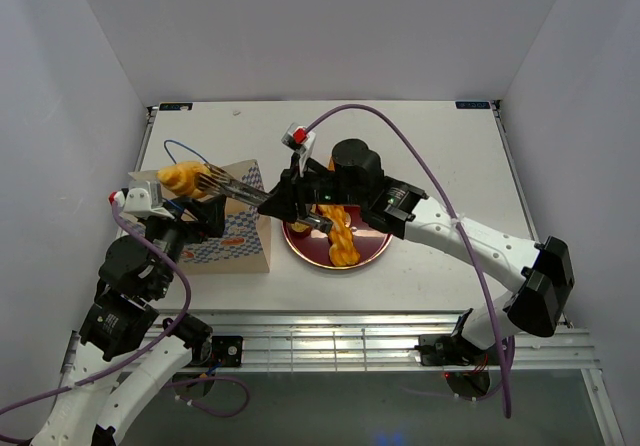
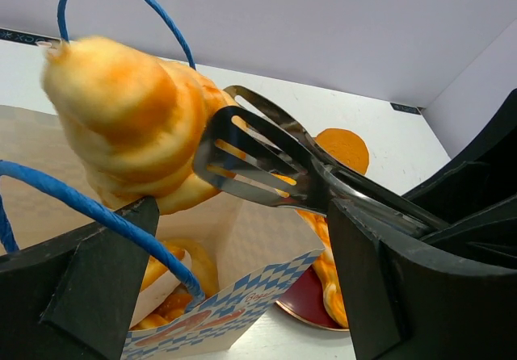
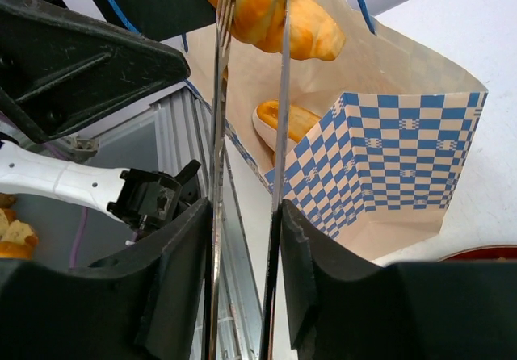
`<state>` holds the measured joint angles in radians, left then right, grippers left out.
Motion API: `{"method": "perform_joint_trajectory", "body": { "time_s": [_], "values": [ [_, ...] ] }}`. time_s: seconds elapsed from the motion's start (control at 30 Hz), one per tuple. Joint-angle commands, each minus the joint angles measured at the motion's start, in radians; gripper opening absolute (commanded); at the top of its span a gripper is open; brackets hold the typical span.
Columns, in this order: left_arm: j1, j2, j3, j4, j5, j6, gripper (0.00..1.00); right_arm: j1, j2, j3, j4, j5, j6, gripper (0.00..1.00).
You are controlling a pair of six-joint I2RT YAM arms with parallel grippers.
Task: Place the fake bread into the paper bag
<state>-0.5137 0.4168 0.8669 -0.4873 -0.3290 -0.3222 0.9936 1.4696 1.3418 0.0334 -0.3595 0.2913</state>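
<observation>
Table's (image 1: 430,146) bag (image 3: 404,158) shows inner loaves (image 3: 287,122) only from wrists; right gripper (image 3: 246,239) clamps bread-laden tongs (image 2: 258,162), left gripper (image 2: 242,223) gapes.

Top camera looks down; close wrist cameras share paper bag (image 3: 404,158).

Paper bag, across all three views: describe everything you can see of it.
The paper bag is tan kraft paper with a blue-and-white checkered band and thin blue cord handles. It stands open on the white table, left of the dark red plate. Several bread pieces lie inside; tongs hold a bread loaf above its mouth. One cord lies across the left gripper.
</observation>
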Motion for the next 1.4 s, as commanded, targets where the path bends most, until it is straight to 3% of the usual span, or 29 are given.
{"method": "perform_joint_trajectory", "body": {
  "time_s": [0.0, 0.17, 0.9, 1.37],
  "values": [
    [-0.003, -0.004, 0.024, -0.010, 0.005, 0.005, 0.95, 0.011, 0.008, 0.074, 0.089, -0.022, 0.009, 0.45],
    [-0.003, -0.006, 0.024, -0.013, 0.001, 0.005, 0.95, 0.011, 0.018, 0.103, 0.074, -0.009, 0.002, 0.54],
    [-0.003, -0.012, 0.027, -0.027, -0.022, 0.012, 0.95, 0.011, -0.054, 0.117, -0.027, 0.056, -0.049, 0.57],
    [-0.003, 0.005, -0.006, 0.001, -0.035, 0.009, 0.95, -0.015, -0.281, -0.015, -0.115, 0.306, -0.084, 0.57]
  ]
}}
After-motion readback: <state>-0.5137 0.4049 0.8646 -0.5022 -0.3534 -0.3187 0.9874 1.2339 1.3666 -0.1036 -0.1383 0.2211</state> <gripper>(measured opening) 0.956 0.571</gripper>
